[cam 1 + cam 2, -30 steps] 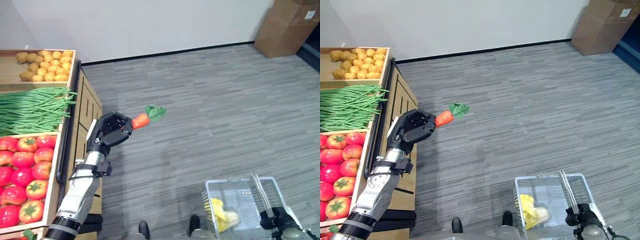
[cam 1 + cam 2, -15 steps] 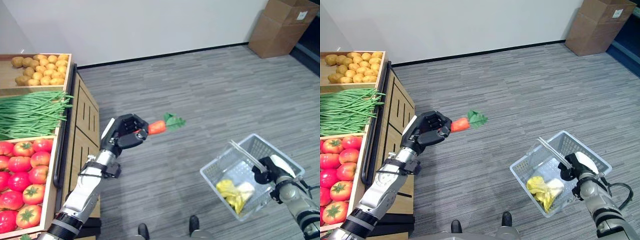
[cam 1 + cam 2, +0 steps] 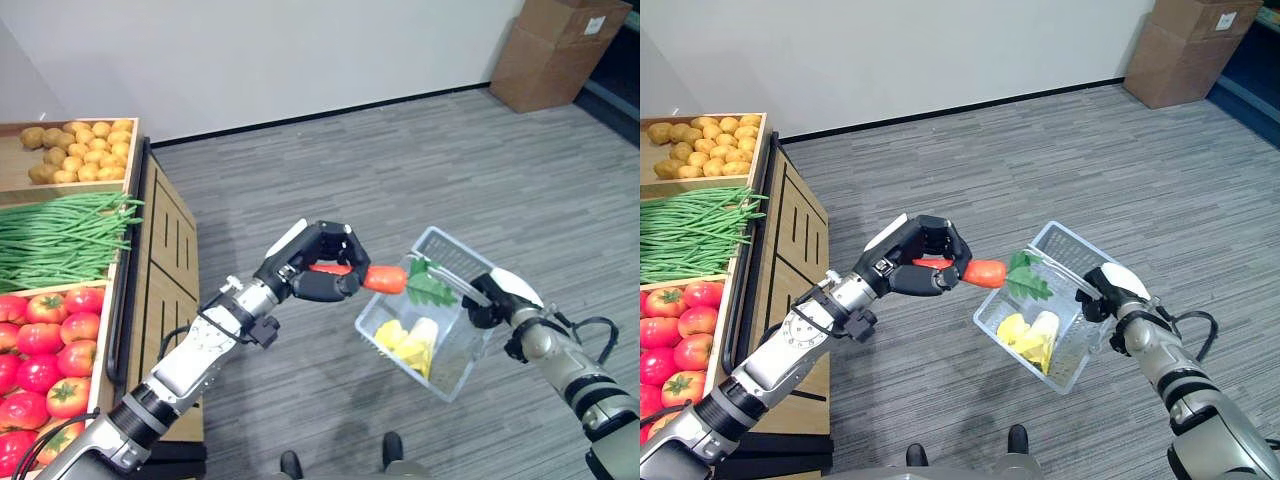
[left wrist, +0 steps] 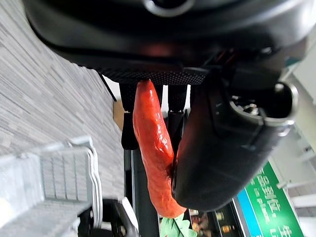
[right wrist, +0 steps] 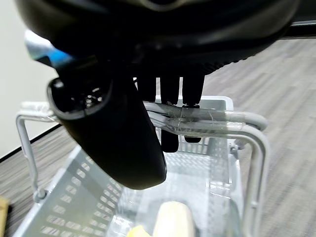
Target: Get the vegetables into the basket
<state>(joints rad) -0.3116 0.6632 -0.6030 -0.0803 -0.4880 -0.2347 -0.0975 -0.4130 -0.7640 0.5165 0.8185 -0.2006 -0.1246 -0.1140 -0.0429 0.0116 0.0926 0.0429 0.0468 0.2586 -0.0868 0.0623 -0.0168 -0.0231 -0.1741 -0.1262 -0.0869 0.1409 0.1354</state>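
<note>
My left hand (image 3: 318, 268) is shut on an orange carrot (image 3: 384, 279) with green leaves (image 3: 428, 287); the carrot (image 4: 154, 143) sticks out past the fingers. Its leafy tip hangs just over the near rim of a clear plastic basket (image 3: 445, 372). My right hand (image 3: 497, 298) is shut on the basket's handle (image 5: 212, 121) and holds the basket (image 3: 1067, 372) tilted in the air above the floor. Yellow and pale vegetables (image 3: 405, 342) lie inside the basket.
A wooden produce stand (image 3: 165, 260) on the left holds potatoes (image 3: 78, 153), green beans (image 3: 60, 238) and tomatoes (image 3: 50, 340). Cardboard boxes (image 3: 555, 50) stand at the far right by the wall. Grey carpet floor lies between.
The left hand carried the carrot to the right, up to the basket. The right hand lifted the basket up and leftwards towards the carrot, tilting it.
</note>
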